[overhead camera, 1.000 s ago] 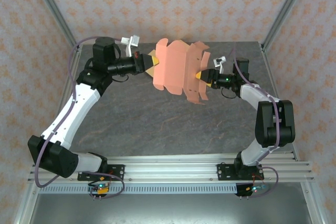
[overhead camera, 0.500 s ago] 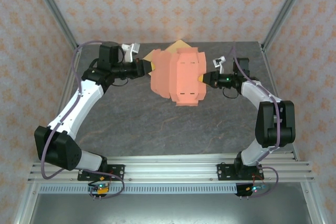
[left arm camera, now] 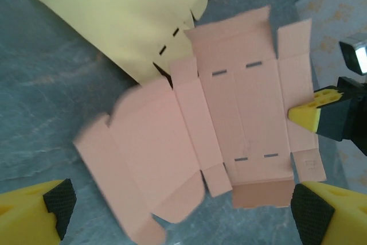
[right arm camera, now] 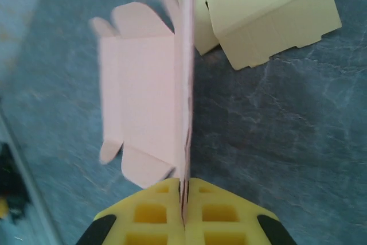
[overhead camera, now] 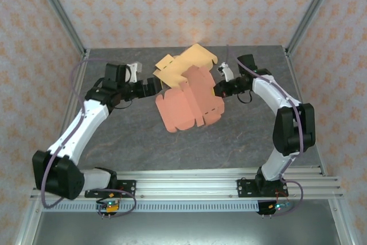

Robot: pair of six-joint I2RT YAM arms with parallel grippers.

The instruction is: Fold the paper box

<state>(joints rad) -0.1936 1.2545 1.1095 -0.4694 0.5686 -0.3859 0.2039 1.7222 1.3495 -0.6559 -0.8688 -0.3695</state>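
Right gripper (right arm camera: 183, 190) on pink card (right arm camera: 143, 90) (slotted)

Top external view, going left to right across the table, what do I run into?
First the left gripper, open, then the pink box sheet, then the right gripper, shut on that sheet's edge.

Our left gripper (left arm camera: 183, 215) spread wide, pink paper box (left arm camera: 229, 136) flat mid-frame, right gripper (left arm camera: 305, 114) pinching its right edge, yellow blank (left arm camera: 126, 15) upper left.
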